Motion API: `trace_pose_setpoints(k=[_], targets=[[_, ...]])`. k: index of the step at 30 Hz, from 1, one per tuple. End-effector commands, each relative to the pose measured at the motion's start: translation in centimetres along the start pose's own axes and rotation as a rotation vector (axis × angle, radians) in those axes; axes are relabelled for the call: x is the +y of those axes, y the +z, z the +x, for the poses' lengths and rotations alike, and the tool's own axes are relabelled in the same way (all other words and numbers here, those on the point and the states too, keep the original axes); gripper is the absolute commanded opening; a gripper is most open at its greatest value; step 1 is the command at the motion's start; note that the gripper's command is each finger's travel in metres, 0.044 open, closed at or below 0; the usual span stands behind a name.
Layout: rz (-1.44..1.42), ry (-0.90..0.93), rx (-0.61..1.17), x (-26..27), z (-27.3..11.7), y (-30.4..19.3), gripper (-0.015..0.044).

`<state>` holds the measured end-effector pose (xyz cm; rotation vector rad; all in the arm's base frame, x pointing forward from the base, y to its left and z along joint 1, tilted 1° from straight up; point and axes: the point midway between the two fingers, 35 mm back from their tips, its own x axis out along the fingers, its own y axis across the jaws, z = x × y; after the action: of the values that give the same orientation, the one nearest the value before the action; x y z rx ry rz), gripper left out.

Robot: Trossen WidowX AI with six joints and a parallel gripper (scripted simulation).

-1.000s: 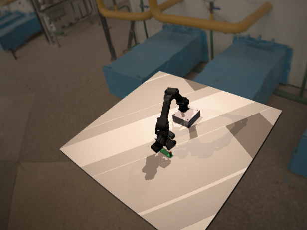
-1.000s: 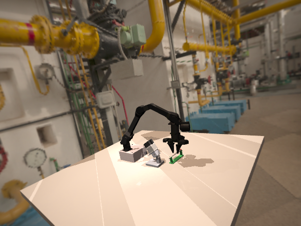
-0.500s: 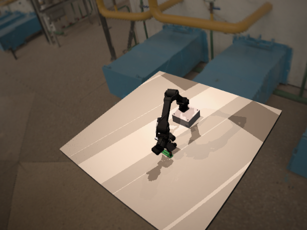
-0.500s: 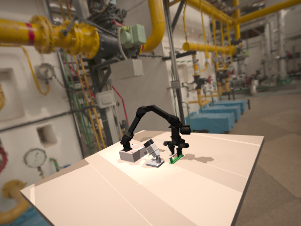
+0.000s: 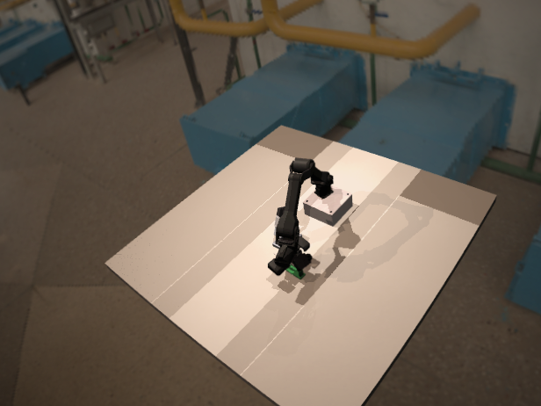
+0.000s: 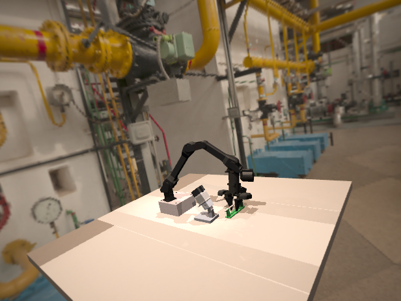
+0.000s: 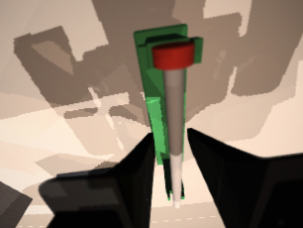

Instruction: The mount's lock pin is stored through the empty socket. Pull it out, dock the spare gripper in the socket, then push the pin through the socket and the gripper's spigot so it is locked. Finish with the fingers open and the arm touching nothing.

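Observation:
The lock pin (image 7: 174, 99) (image 6: 230, 207), with a red head and a pale shaft, lies lengthwise on its green cradle (image 7: 157, 130) (image 6: 232, 214) (image 5: 296, 271). My gripper (image 7: 170, 135) (image 6: 234, 208) points down over the cradle, partly open, with one finger on each side of the shaft. Gaps show between both fingertips and the pin. A tilted grey body with a dark upper end (image 6: 198, 191) stands on a grey base plate (image 6: 204, 218) beside the cradle. I cannot tell where socket and spare gripper meet. In the top view the arm hides the fingertips and most of the mount.
The arm's base block (image 5: 317, 213) (image 6: 168, 208) stands behind the mount. The mount stands between that block and the cradle, close to the cradle. A dark grey corner (image 7: 12, 205) shows at the lower left of the wrist view. Shadows cross the table (image 5: 351, 308).

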<state>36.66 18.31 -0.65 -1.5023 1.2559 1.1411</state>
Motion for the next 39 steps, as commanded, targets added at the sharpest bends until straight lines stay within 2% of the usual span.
trace_pose_setpoints(k=[1,4,15,33,39], targets=[[0.004,0.003,-0.004,0.0,0.1,0.1,0.0075],[0.004,0.003,-0.004,0.0,0.1,0.1,0.0],[0.004,0.003,-0.004,0.0,-0.1,0.0,0.0],[0.004,0.002,-0.004,0.0,-6.4,-1.7,0.0],[0.002,0.001,-0.001,-0.1,-6.0,-1.6,0.0]])
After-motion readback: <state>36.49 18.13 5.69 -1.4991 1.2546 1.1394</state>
